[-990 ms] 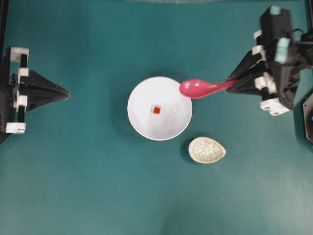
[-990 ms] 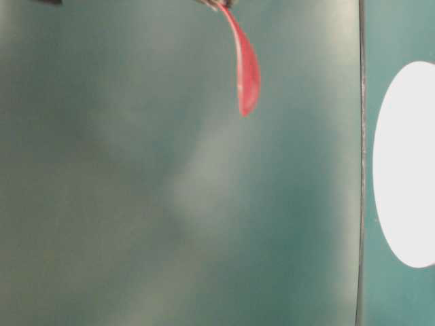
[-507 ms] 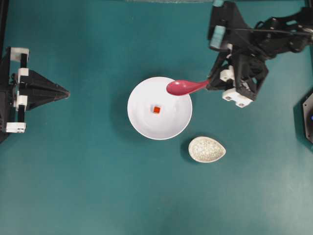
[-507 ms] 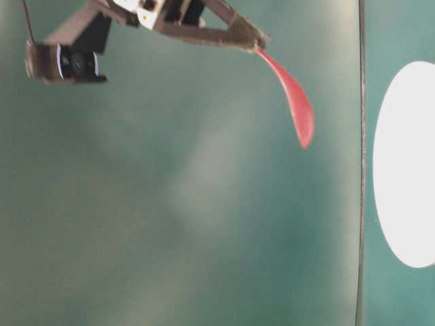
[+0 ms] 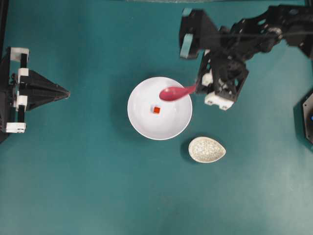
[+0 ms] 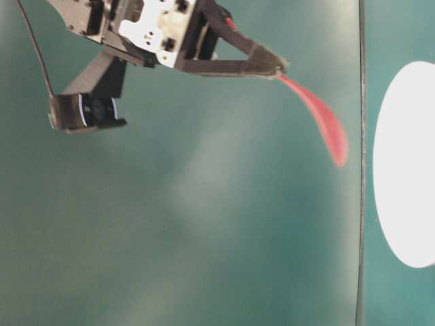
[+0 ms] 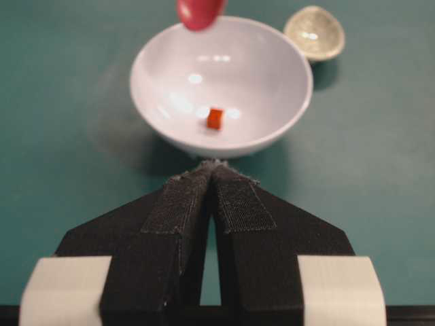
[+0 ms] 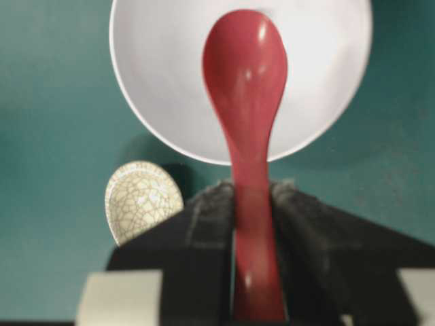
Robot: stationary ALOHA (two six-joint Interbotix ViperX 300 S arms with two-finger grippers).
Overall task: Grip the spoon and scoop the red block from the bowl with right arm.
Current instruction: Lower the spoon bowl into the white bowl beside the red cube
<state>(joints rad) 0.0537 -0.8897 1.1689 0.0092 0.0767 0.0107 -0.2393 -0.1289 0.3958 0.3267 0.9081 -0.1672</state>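
Right wrist view shows the right gripper (image 8: 251,204) pinching the spoon (image 8: 246,88) by its handle, scoop held out over the bowl (image 5: 142,122) at frame centre, likely to dip for the red block (image 5: 156,110) lying inside. The left gripper (image 7: 212,170), pressed together, idles. One spoon, one block, one bowl, one speckled rest (image 5: 207,149).

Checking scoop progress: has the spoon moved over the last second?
Yes. The spoon moved left, from outside the bowl rim to above its inside.
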